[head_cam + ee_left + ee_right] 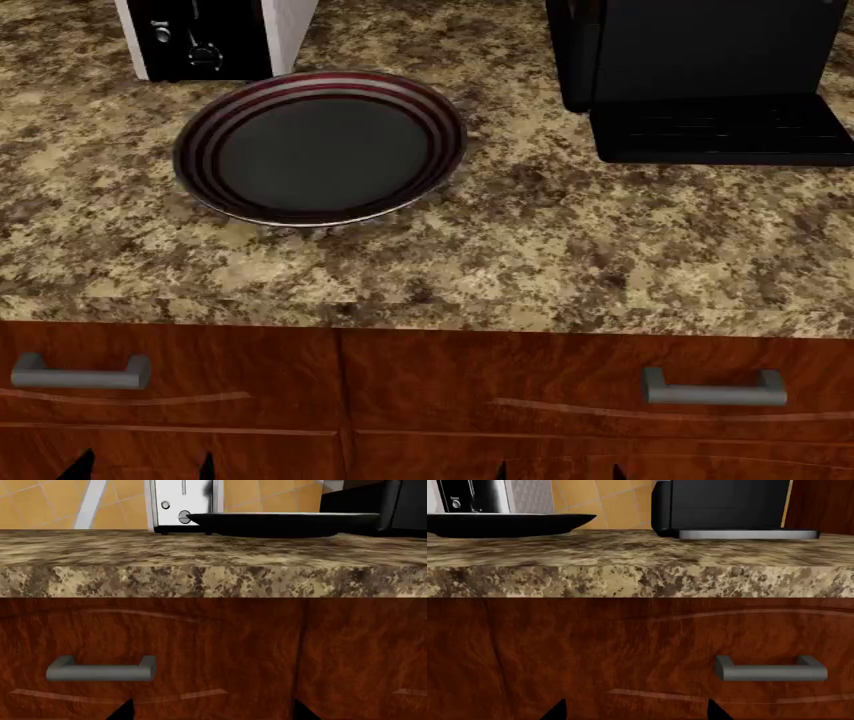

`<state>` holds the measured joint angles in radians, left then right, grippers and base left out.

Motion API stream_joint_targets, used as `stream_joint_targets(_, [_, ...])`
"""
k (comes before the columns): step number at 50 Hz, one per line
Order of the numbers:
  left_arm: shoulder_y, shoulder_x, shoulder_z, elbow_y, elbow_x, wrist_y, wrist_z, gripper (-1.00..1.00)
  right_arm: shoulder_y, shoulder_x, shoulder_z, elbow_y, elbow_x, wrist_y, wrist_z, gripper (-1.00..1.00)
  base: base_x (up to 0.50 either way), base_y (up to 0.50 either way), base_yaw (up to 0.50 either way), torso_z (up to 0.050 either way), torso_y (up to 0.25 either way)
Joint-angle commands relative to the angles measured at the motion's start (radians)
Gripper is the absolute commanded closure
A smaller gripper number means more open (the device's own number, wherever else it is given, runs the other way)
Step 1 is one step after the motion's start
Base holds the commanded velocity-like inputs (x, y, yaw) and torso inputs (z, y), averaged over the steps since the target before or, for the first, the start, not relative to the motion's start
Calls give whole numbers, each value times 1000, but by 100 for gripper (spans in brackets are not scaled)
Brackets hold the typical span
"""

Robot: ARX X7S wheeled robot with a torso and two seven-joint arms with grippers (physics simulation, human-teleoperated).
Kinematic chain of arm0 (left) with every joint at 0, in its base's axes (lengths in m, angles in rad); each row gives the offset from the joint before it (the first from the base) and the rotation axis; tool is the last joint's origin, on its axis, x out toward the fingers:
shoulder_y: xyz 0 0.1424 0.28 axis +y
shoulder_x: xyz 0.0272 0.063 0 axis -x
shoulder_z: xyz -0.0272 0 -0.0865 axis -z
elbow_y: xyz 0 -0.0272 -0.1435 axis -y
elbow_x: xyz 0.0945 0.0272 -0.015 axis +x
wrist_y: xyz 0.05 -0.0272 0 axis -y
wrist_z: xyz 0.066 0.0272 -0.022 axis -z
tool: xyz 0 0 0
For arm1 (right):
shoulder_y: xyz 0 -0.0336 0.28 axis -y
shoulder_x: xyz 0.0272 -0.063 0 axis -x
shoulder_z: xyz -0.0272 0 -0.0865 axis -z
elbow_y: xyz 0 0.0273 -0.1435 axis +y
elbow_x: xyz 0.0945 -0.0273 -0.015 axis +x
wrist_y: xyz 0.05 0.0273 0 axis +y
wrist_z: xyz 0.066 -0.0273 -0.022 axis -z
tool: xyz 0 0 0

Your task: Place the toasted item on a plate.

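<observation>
Nearest, at the bottom edge of the head view, only dark fingertips show. The left gripper (140, 465) hangs in front of the left drawer front (167, 375), below the counter edge; its two tips stand apart with a clear gap between them, holding nothing. The right gripper (558, 470) hangs in front of the right drawer front (587, 385) in the same way, tips spread and pinching nothing. In the wrist views the same spread tips appear as dark wedges: left gripper (213, 711), right gripper (637, 710).

Above the grippers, each drawer front carries a grey bar handle: the left handle (80, 373) and the right handle (714, 387). Both grippers are apart from the handles.

Beyond the drawers lies the speckled brown stone counter (561, 250). On it, toward the left, rests the plate (320, 147), round, with a dark grey centre and red-and-white rings at the rim. Nothing lies on the plate.

Just behind the plate, at the far left, stands the toaster (214, 38), white-sided with a dark front panel carrying knobs. Its top is cut off by the frame, so the slice of bread cannot be seen; whether it sits in the toaster cannot be told.

At the far right stands a black appliance (707, 80) with a flat tray at its base, well apart from the plate. Orange wall tiles (607, 502) close the scene behind.
</observation>
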<state>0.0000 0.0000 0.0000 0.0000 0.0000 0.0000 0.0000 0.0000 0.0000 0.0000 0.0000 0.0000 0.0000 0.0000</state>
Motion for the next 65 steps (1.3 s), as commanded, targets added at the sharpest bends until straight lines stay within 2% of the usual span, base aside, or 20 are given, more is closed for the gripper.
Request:
stream_joint_targets(1, [0,-10,4,0,-10,0,-11,-100,0,9,-13,0,9,0,13,-100,0,0,0,0,0])
stream_joint_targets(16, [60,-56,37,87,-43,-42,-80,-100,37,52,-68,-32,59,38,47,-100,0,0,0,0,0])
stream_joint_targets(29, [-2,-93,83,328,-32,-265,-99,-100,68,86,-92,-270,72,203,79,-100,0,0,0,0,0])
stream_joint_targets(30, [-44,-115,96,436,-11,-386,-93,-100,93,105,-99,-411,66,325,81,-100,0,0,0,50,0])
stream_joint_targets(37, [-44,-123,106,476,-9,-433,-106,-100,90,113,-110,-446,72,340,93,-100,0,0,0,50,0])
stream_joint_targets(65, [-67,-138,123,498,-42,-475,-134,-100,82,146,-129,-481,88,348,126,-100,0,0,0,50,0])
